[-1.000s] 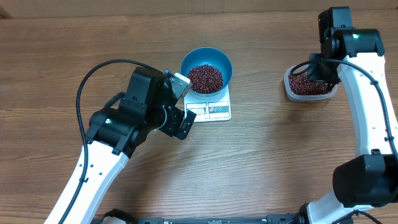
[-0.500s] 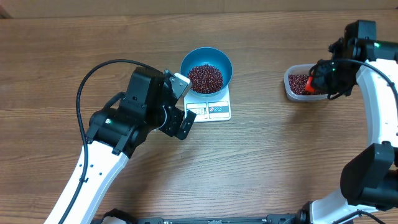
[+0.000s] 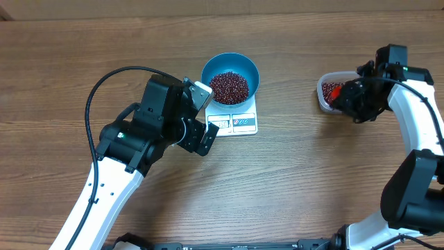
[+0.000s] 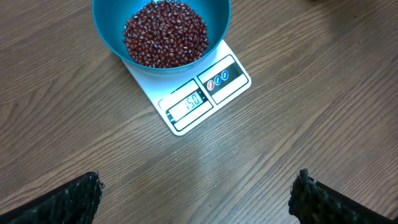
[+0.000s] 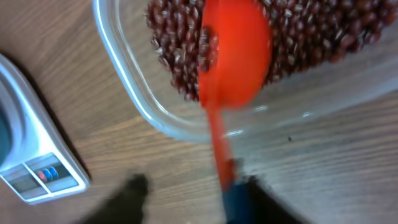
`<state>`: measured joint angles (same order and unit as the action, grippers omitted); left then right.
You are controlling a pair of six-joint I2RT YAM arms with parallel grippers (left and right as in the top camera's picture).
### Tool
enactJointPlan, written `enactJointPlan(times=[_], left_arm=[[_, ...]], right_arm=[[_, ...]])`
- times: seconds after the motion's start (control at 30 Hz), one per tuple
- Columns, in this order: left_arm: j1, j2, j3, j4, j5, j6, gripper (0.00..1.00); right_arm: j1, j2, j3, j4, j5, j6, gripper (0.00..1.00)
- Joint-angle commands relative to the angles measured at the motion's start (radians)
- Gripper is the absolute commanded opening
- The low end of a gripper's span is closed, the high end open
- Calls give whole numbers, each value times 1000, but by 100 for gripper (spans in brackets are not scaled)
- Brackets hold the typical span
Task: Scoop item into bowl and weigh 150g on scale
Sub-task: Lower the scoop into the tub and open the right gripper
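the white scale [image 3: 239, 122] sits on the wooden table [image 3: 312, 180]. the blue bowl [image 3: 229, 62] stands on top of the scale, covering most of it, so that only the strip with the grey display and the buttons shows. the beans [image 4: 165, 34] lie as a loose heap in the bottom of the bowl, with bare blue wall all round them. in the left wrist view the scale's display reads 150.

the left gripper [image 3: 205, 117] hangs just to the left of the scale, at the display end. its fingers [image 4: 68, 200] are spread wide with nothing between them, and only bare table lies below the gap.

well to the right of the scale stands a clear plastic tub [image 5: 134, 74] that also holds beans. a red scoop [image 5: 236, 56] rests on those beans, its handle crossing the tub's rim. the right gripper [image 3: 347, 101] hangs over the part of the tub farthest from the scale. in the right wrist view its fingers are only dark blurs at the bottom edge, where the scoop's handle runs down toward them. i cannot tell whether they pinch the handle or stand apart from it.
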<state>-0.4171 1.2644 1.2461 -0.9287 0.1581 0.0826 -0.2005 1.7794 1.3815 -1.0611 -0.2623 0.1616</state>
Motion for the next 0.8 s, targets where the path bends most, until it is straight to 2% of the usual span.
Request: enactJointPlan(times=[0.0,0.1,0.27,0.43,0.53,0.77], left_arm=[[4,5,-6,-2,15,19,100],[4,5,-6,-2,15,19,100],[4,5,-5,-2,15,19,100],[4,5,-6,-2,15,19,100],[4,5,-5,-2,15,19,100],[4,5,-5,-2,15,19,100]], right_arm=[[-12,3,-5,0,10,15,64],[-29,3,5,-14,15,18,76],[-45,-3,44,-62,68,17,83],[-45,-17,92,-131,196,34,100],[-45,-31,130,-176,251,56,100],[17,-158,225,-267,157,-8,100]])
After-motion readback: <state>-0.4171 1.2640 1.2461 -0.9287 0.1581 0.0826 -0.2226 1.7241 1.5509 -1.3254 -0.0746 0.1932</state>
